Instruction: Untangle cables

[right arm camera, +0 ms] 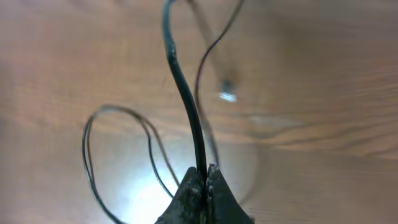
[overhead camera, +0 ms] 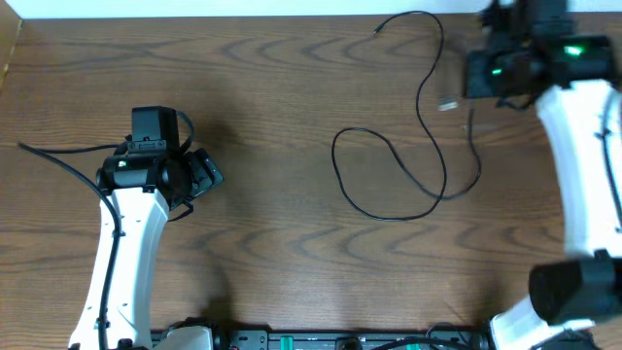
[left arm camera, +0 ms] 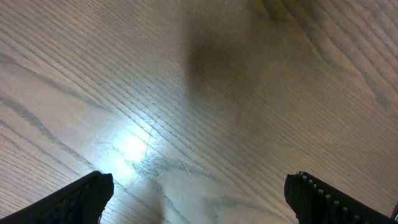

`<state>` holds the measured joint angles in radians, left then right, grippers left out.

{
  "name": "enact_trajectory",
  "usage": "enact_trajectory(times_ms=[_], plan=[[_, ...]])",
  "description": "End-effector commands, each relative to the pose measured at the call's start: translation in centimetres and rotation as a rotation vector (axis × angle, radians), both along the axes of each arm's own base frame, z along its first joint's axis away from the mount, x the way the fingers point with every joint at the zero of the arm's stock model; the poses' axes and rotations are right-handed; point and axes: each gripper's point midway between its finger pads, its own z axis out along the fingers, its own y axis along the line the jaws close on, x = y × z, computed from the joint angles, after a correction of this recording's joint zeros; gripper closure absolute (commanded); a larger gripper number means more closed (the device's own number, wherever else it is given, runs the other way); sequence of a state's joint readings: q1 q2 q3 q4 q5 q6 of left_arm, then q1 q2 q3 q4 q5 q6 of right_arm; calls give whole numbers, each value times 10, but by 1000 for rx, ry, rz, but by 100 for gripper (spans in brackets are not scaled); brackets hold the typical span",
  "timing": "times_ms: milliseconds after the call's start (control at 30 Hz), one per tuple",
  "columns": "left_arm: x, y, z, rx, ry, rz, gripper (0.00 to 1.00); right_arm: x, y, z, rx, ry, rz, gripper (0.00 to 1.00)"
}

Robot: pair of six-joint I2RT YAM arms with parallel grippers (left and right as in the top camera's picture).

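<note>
Straightening step: right gripper (right arm camera: 203,179) clamps the cable (right arm camera: 185,93) far right; left gripper (left arm camera: 199,190), open and empty, should pin its loop.

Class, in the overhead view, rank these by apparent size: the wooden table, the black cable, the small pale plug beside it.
1. table, filling nearly the whole frame
2. black cable, looping across the right half
3. pale plug, a tiny speck

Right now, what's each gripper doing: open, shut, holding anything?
Left gripper: open, holding nothing.
Right gripper: shut on the black cable.
</note>
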<state>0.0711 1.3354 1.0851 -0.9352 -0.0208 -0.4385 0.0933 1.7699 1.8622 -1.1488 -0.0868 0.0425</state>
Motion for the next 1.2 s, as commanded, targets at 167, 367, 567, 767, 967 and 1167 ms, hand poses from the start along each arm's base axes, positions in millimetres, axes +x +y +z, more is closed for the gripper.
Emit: enact_trajectory(times_ms=[167, 367, 567, 767, 967, 1167], plan=[[3, 0, 2, -5, -4, 1, 7, 10, 17, -83, -102, 187, 143, 99], [3, 0, 2, -5, -4, 1, 7, 9, 18, -130, -118, 308, 171, 99], [3, 0, 2, -5, -4, 1, 7, -9, 28, -171, -134, 457, 205, 98], [3, 0, 2, -6, -4, 1, 7, -15, 39, -191, -160, 504, 241, 93], [3, 0, 2, -6, -4, 1, 6, -2, 35, -201, -207, 470, 210, 94], [3, 0, 2, -5, -4, 1, 7, 8, 19, -200, -297, 435, 170, 92]])
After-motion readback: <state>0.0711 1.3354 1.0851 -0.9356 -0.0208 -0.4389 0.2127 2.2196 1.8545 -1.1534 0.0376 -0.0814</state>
